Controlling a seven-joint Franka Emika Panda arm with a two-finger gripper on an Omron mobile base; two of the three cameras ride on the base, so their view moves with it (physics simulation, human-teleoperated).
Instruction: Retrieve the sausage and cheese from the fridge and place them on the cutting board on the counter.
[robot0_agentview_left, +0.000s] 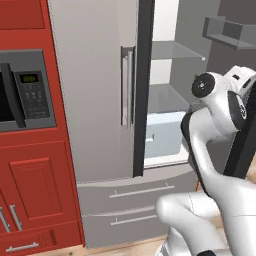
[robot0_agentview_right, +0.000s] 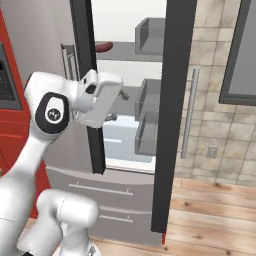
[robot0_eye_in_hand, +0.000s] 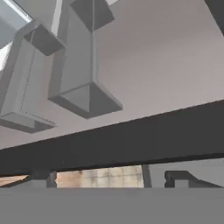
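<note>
Hand view, claw (robot0_eye_in_hand: 109, 178): dark fingertips (robot0_eye_in_hand: 40, 176) at the bottom edge, set wide apart, nothing between them, touching nothing.
Claw, right base view (robot0_agentview_right: 117, 105): left of centre, at the end of the white arm (robot0_agentview_right: 35, 150), jaws spread wide, empty, pointing into the open fridge, in front of the pale crisper drawer (robot0_agentview_right: 122, 137).
Open door (robot0_agentview_right: 175, 115): dark edge runs top to bottom through mid-frame in the right base view; grey door bins (robot0_agentview_right: 147, 117) hang on its inner face, just right of the claw. Same bins (robot0_eye_in_hand: 83, 94) sit upper left in the hand view, with the dark door edge (robot0_eye_in_hand: 113, 142) as a band below them.
Fridge (robot0_agentview_left: 95, 75): left door shut, bar handle (robot0_agentview_left: 127, 85) near centre of the left base view; right side open, shelves visible; base drawers (robot0_agentview_left: 135, 192) shut.
Sausage (robot0_agentview_right: 103, 47): reddish-brown, lying on an upper fridge shelf, upper left of centre in the right base view, above the claw and apart from it.
Microwave (robot0_agentview_left: 27, 90): left edge of the left base view, set in red cabinets (robot0_agentview_left: 35, 185).
Far right: tiled wall (robot0_agentview_right: 215, 130), wooden floor (robot0_agentview_right: 215, 215).
</note>
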